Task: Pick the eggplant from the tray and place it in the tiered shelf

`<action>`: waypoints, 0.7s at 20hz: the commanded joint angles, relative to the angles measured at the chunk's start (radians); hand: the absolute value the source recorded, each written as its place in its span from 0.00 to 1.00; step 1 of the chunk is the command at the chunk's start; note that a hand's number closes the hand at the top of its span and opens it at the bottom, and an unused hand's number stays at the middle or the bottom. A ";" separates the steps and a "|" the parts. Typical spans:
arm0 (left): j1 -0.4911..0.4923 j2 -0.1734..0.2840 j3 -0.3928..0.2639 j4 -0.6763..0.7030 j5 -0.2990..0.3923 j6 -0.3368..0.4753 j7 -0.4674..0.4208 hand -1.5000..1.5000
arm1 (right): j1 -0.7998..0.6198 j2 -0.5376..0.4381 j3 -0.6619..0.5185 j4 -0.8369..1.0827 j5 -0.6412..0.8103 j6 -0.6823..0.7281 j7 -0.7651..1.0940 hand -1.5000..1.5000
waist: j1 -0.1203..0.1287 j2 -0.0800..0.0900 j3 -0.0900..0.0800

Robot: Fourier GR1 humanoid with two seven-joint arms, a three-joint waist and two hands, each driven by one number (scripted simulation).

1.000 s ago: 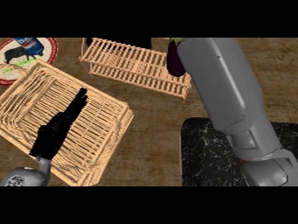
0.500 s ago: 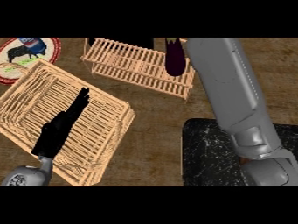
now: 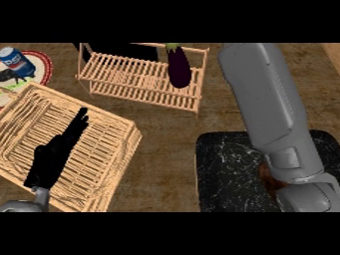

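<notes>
Risk first: eggplant (image 3: 178, 67) sits at the 12 o'clock edge of the view, lying across the far right end of the tiered shelf (image 3: 139, 79), close to that end's edge. My read is that it's on the slats, but I can't tell if it's fully seated or only propped on the rim. If propped, it could roll or slide off the right end onto the surface (image 3: 165, 164) once nothing holds it.

Second risk: the right forearm (image 3: 271, 114) runs from 5 o'clock up to 1 o'clock, just beside the shelf's right end. Any sideways sweep on the way out could clip the shelf or knock the eggplant.

Right hand isn't visible, the forearm hides it, so can't tell whether it's open or gripping anything.

Left hand (image 3: 55, 152) at 8 o'clock, fingers straight, holding nothing, over the wicker tray (image 3: 10, 144). Resting, not involved.

Eggplant look: dark purple, glossy, elongated, small green stem at the far end, long axis pointing 12 to 6. Smooth rounded body, likely to roll on slats.
</notes>
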 commanded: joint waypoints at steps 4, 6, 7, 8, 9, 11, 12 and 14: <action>0.103 -0.038 0.019 0.017 0.028 0.038 0.027 0.50 | 0.168 -0.003 -0.041 -0.183 0.123 -0.012 0.156 0.00 | -0.083 -0.020 -0.021; 0.088 -0.018 0.044 0.046 0.036 0.021 0.006 0.50 | 0.238 0.009 0.039 -0.272 0.118 0.004 0.191 0.00 | -0.088 -0.023 -0.022; 0.115 -0.016 0.047 0.061 0.031 0.022 -0.023 0.50 | 0.267 0.010 0.060 -0.345 0.098 0.046 0.172 0.00 | -0.092 -0.023 -0.022; 0.113 -0.019 0.044 0.053 0.020 0.035 -0.020 0.50 | 0.321 0.010 0.075 -0.383 0.115 0.078 0.174 0.00 | -0.098 -0.021 -0.021; 0.121 -0.008 0.055 0.040 0.041 0.016 -0.020 0.50 | 0.335 0.010 0.077 -0.449 0.123 0.108 0.189 0.00 | -0.097 -0.021 -0.021; 0.162 -0.008 0.041 0.014 0.024 0.027 -0.020 0.50 | 0.428 0.010 0.126 -0.530 0.132 0.149 0.188 0.00 | -0.096 -0.023 -0.021; 0.149 -0.015 0.039 0.023 0.026 0.028 -0.011 0.50 | 0.445 0.010 0.134 -0.589 0.136 0.179 0.200 0.00 | -0.109 -0.024 -0.021; 0.120 -0.005 0.059 0.017 0.043 0.017 0.000 0.50 | 0.534 0.010 0.166 -0.694 0.131 0.227 0.219 0.00 | -0.113 -0.020 -0.021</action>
